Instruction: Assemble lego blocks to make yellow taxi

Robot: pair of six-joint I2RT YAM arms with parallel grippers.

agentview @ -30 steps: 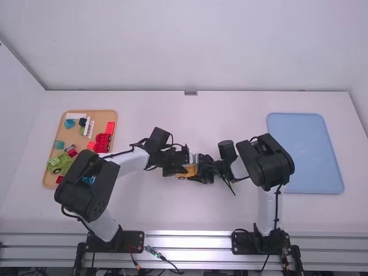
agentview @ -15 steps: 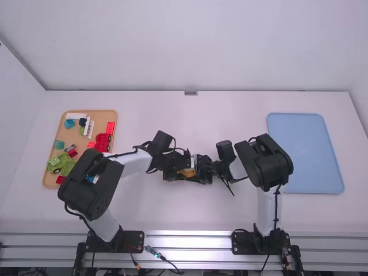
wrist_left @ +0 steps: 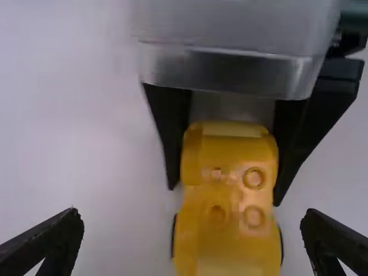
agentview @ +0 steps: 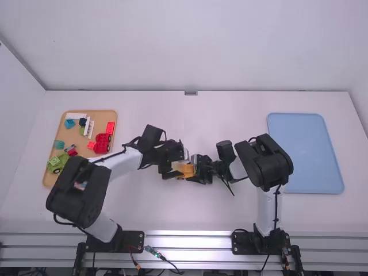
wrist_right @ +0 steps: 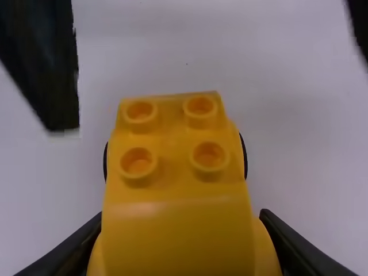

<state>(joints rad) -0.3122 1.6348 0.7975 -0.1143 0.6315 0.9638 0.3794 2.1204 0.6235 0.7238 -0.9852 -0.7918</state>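
In the high view my left gripper (agentview: 172, 168) is at mid-table, close to the left side of the yellow car (agentview: 187, 170). My right gripper (agentview: 199, 171) holds the car from the right. The left wrist view shows my left gripper (wrist_left: 191, 215) open, its fingers apart on either side of the yellow car (wrist_left: 230, 201) without touching it. Four studs top the yellow car (wrist_right: 172, 155) in the right wrist view, and black wheels stick out at its sides. There my right gripper (wrist_right: 183, 216) is shut on the car's near end; the other arm's dark fingers (wrist_right: 49, 75) flank its far end.
At the left is a wooden tray (agentview: 50, 180) with red, green, blue and white blocks, including a green vehicle (agentview: 56, 164) and a red piece (agentview: 102, 144). A blue tray (agentview: 306, 152) lies at the right, beyond the right arm.
My left gripper has drawn back slightly to the left, exposing more of the yellow car, and its arm has swung left too. The right arm has hardly moved.
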